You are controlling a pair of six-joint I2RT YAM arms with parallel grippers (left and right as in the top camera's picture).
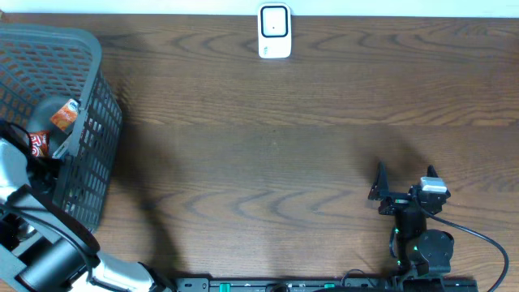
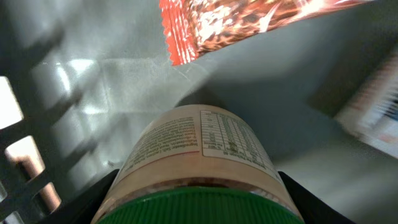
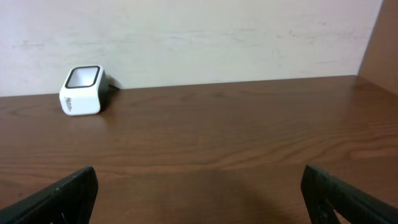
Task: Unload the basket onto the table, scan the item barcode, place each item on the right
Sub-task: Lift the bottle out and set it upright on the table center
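Dark brown wood-grain surface (image 1: 284,146) is carrying a grey plastic lattice basket (image 1: 91,122) at its left end and a small white box-shaped barcode scanner (image 1: 274,31) at its far edge, the two well apart. The left arm (image 1: 32,239) is reaching down into the basket, where the task's thing, a round cream-labelled jar (image 2: 202,146) with a green screw lid (image 2: 199,208), is sitting with its lid end toward the wrist camera, near an orange-red crinkled snack wrapper (image 2: 249,18). The left jaws are standing partly open on either side of the jar, close against its flanks just below the lid; they are already pressing on it. The right jaws are standing wide open and empty over bare wood, facing the scanner. The jar is looking rigid and probably fairly weighty if full, and its smooth curved label is likely making it slippery and prone to turning in a light grip. A firm hold across the body below the lid is seeming soundest, since it is leaving the label free. Only a nutrition panel is showing, and the barcode itself is not appearing in any view.
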